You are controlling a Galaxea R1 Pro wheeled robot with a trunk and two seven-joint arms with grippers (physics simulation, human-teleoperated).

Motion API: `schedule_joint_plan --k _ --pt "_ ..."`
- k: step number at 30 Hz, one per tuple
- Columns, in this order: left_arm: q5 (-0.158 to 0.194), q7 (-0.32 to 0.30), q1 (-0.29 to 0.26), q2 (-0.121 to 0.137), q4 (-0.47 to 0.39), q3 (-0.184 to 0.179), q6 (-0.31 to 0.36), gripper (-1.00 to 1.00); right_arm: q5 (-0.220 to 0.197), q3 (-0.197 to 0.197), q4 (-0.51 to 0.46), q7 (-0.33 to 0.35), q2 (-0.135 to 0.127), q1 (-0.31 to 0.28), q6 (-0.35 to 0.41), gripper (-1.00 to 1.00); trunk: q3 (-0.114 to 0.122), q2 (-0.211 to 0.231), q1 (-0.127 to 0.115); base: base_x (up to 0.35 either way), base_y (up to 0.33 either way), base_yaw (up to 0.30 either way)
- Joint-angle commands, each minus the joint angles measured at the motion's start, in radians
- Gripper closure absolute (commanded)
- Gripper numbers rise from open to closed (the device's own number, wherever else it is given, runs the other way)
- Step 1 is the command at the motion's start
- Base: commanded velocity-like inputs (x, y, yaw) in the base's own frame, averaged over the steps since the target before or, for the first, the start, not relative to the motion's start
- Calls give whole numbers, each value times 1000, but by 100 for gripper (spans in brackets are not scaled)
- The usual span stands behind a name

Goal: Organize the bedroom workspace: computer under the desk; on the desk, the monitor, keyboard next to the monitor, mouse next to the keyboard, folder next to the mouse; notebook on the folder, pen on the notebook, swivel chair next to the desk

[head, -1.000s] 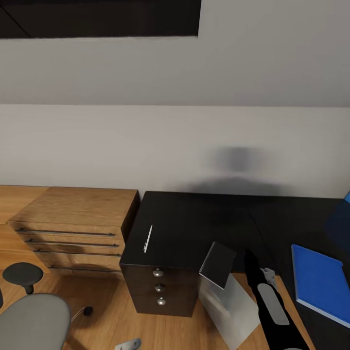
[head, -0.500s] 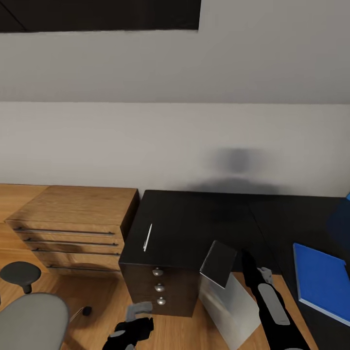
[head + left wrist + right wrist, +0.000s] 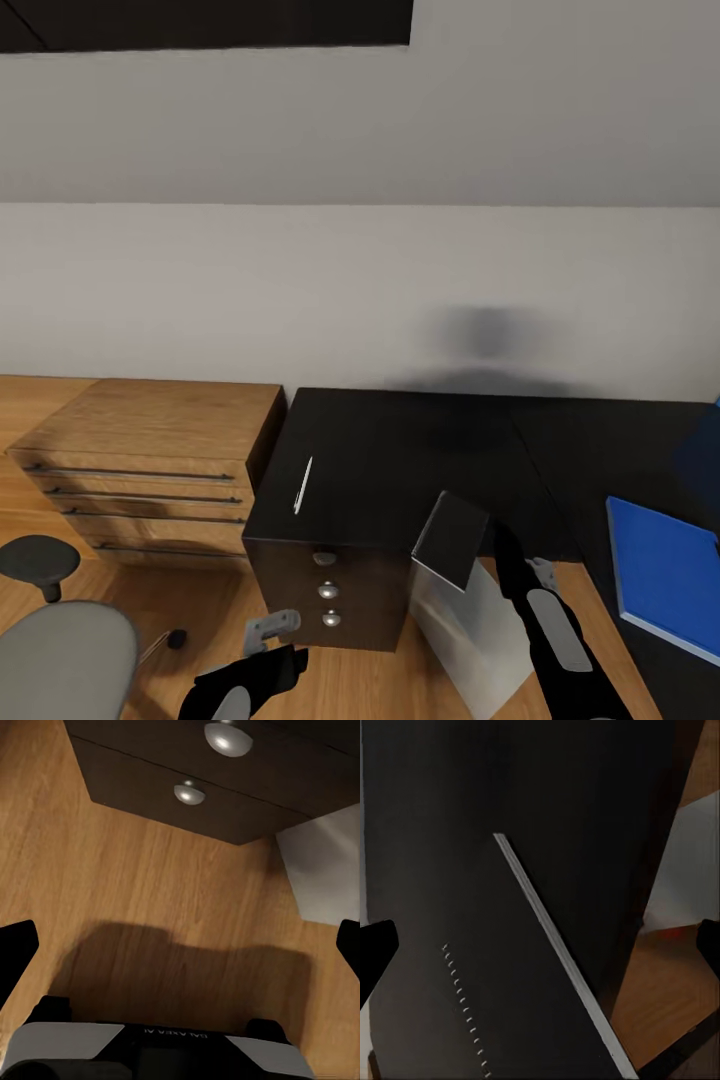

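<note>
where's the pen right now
In the head view the pen lies on the black top of the dark three-drawer cabinet, near its left edge, beside the light-wood cabinet.

- Legible text: none confirmed.
- Left wrist view: a short row of pale characters is printed on the dark body of the left gripper (image 3: 180, 945), at the 6 o'clock edge of the picture. The characters appear inverted and too small to read.
- No labels, brands, numbers or signs can be read on any other surface.
</note>
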Motion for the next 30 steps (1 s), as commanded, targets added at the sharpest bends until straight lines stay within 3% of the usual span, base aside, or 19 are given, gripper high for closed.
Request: schedule_joint_plan --k 1,7,14,21,30 --pt "8 11 -1 1 2 -3 -1 -100 -6 -2 7 -4 1 -1 4 -100 -4 -8 4 0 0 0" --pt "2 14 -2 1 7 -3 -4 -100 -6 -2 28 -2 1 -1 64 -100 -23 -50 27 0 0 0" --pt "4 10 -2 0 9 -4 -27 -100 -6 -2 41 0 1 -1 78 -100 -45 -99 54 0 0 0" --pt "8 10 -2 0 9 -4 -31 -100 -5 2 45 1 6 -1 79 -100 -45 -99 54 0 0 0" --pt "5 11 -2 -1 36 -5 -31 -100 -5 74 47 2 7 -1 78 -100 -45 -99 54 0 0 0"
